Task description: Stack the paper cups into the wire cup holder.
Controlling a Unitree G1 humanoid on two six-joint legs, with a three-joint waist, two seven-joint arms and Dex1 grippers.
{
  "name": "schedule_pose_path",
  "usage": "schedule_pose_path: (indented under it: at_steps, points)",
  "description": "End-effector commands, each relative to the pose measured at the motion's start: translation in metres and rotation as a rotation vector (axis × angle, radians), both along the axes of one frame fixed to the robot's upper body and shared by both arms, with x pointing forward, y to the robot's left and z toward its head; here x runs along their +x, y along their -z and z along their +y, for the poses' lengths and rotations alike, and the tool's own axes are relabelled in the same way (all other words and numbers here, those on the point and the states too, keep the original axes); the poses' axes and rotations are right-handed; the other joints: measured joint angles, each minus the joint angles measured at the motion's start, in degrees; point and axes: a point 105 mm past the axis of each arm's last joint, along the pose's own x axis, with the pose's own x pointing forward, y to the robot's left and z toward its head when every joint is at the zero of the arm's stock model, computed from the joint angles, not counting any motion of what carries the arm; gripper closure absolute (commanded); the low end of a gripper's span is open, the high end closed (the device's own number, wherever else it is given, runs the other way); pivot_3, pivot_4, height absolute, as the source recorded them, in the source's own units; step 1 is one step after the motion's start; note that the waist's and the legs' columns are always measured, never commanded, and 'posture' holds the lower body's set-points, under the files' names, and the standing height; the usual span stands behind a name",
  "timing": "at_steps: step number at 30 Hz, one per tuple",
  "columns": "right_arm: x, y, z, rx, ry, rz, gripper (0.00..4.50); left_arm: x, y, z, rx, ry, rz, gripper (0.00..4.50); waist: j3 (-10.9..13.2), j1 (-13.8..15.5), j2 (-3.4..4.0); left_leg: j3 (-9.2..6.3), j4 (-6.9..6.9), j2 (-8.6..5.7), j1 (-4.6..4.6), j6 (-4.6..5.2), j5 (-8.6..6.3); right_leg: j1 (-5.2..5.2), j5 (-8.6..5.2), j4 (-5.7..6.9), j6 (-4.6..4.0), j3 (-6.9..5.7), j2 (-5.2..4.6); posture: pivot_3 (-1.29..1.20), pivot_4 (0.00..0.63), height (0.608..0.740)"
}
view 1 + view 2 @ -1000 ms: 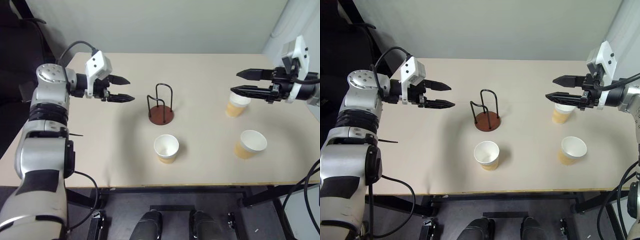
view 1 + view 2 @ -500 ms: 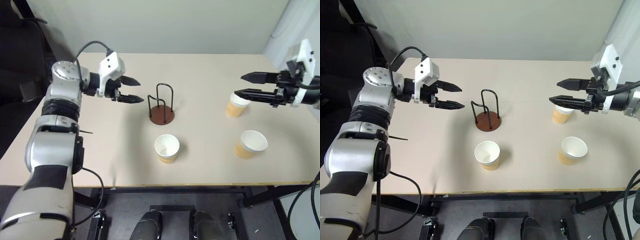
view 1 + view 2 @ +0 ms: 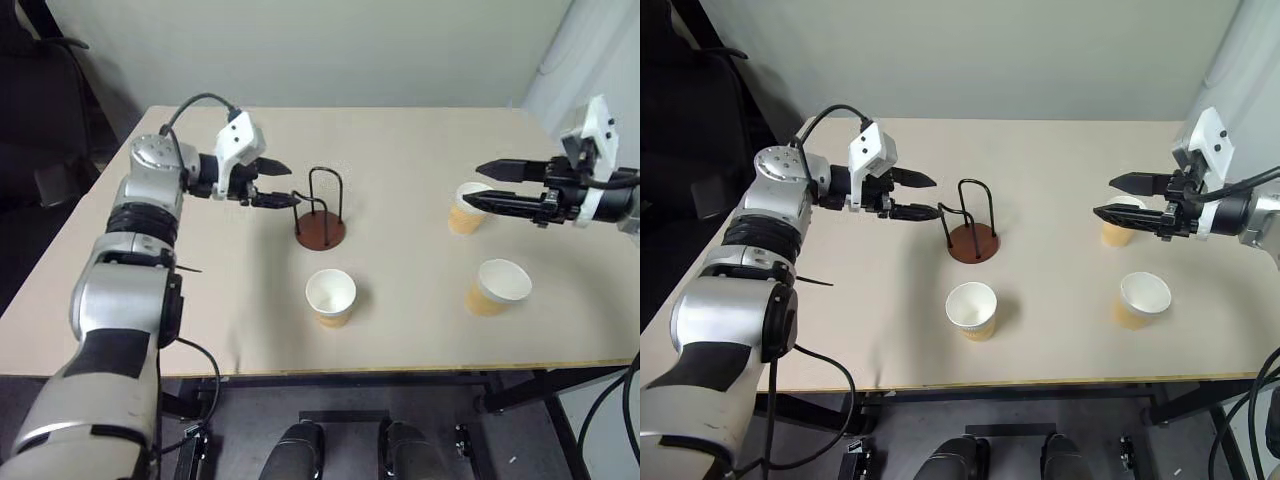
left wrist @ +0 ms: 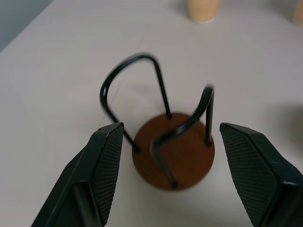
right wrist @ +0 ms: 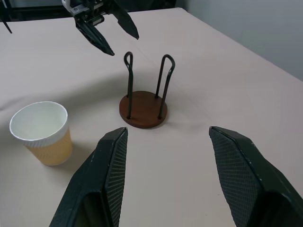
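Note:
The wire cup holder [image 3: 321, 228], a reddish-brown disc with black wire loops, stands mid-table. My left gripper [image 3: 293, 185] hovers open just to its left, its tips close to the wires, nothing between them. In the left wrist view the holder [image 4: 173, 161] sits between my black fingers [image 4: 106, 161]. Three tan paper cups stand upright: one [image 3: 331, 297] in front of the holder, one [image 3: 496, 287] at the front right, one [image 3: 465, 212] farther back on the right. My right gripper [image 3: 472, 184] hangs open above that far cup, holding nothing.
The beige table [image 3: 200, 300] has bare room on its left half and between the holder and the right cups. Its front edge lies just below the two near cups. A grey wall stands behind the table's far edge.
My left gripper has moved right, closing the gap to the wire holder. The right gripper stays about where it was above the far cup. Cups and holder have not moved.

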Motion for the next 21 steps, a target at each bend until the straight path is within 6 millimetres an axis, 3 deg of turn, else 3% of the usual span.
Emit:
schedule_pose_path:
  at_steps: [1, 4, 8, 13, 21]
  points:
    - [-0.002, -0.007, 0.008, -0.018, -0.052, -0.024, 1.76, -0.007, -0.003, 0.025, -0.04, -0.048, -0.004, 1.04, 0.0, -0.2, 0.02, -0.04, 0.01, 0.02, -0.03, -0.01, 0.0, -0.01, 0.01, -0.01, 0.01, 0.03, -0.03, 0.0, 0.15, 0.74]
    - [0.001, -0.008, 0.009, -0.024, -0.061, -0.028, 1.76, -0.011, 0.009, 0.036, 0.0, -0.063, 0.015, 1.04, 0.0, -0.1, 0.02, -0.08, 0.06, 0.0, -0.05, -0.02, 0.03, -0.01, 0.0, 0.0, -0.02, -0.04, -0.02, 0.0, 0.15, 0.74]
    - [0.002, -0.009, 0.013, -0.022, -0.076, -0.038, 1.76, -0.006, 0.01, 0.039, -0.009, -0.114, -0.012, 1.04, 0.0, 0.7, -0.04, -0.15, 0.19, -0.03, -0.1, 0.01, 0.05, 0.06, 0.0, 0.04, -0.07, -0.2, -0.01, 0.0, 0.15, 0.74]
    - [0.002, -0.009, 0.014, -0.019, -0.079, -0.043, 1.76, 0.01, 0.001, 0.031, -0.063, -0.204, -0.097, 1.04, 0.0, 1.0, -0.05, -0.13, 0.3, -0.12, -0.08, 0.06, 0.06, 0.17, 0.07, 0.03, -0.13, -0.18, -0.13, 0.0, 0.15, 0.74]
    - [-0.001, -0.009, 0.013, -0.02, -0.071, -0.041, 1.76, 0.016, 0.016, 0.006, -0.092, -0.169, -0.064, 1.04, 0.0, 0.7, -0.05, -0.11, 0.25, -0.06, -0.03, 0.0, 0.07, 0.15, 0.1, 0.03, -0.11, -0.16, -0.03, 0.0, 0.15, 0.74]
